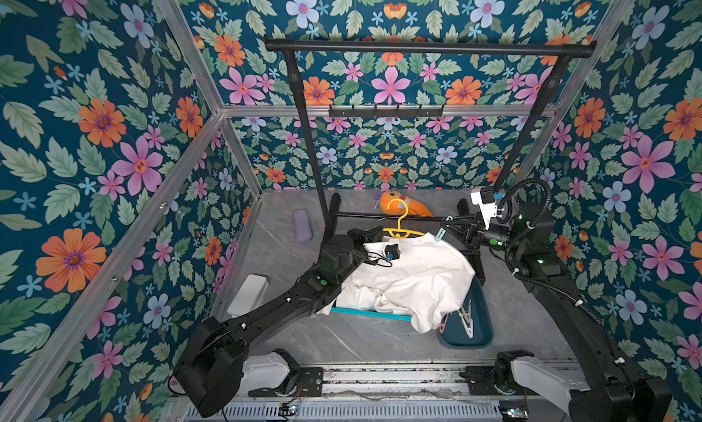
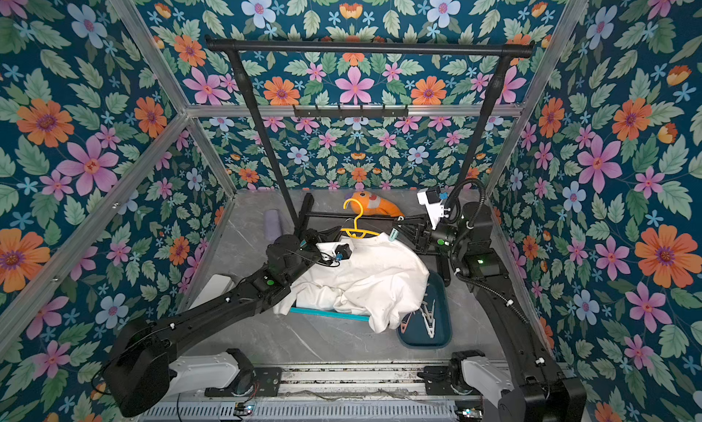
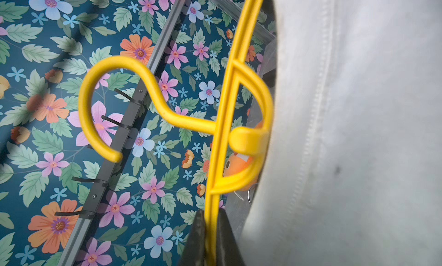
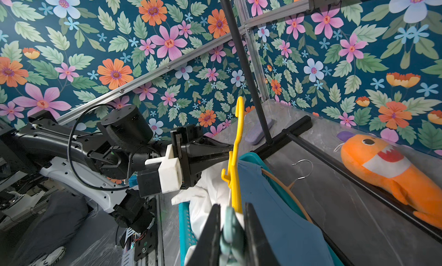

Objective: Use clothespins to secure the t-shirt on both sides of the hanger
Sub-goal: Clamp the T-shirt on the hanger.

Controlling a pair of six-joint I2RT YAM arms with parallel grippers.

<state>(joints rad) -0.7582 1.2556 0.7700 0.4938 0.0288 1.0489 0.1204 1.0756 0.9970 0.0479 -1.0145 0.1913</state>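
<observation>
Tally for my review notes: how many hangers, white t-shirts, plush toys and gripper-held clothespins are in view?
Hangers: 2 (yellow hanger, tan hanger)
White t-shirt: 1
Plush toy: 1
Mint clothespin in right gripper: 1
Total: 5

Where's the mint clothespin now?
In both top views, the mint clothespin is in the right gripper at the yellow hanger's right end, by the t-shirt.

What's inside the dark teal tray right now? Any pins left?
Several white clothespins and one pink clothespin lie in the tray. The t-shirt hem drapes over one side of it, so anything beneath that fabric is hidden.
</observation>
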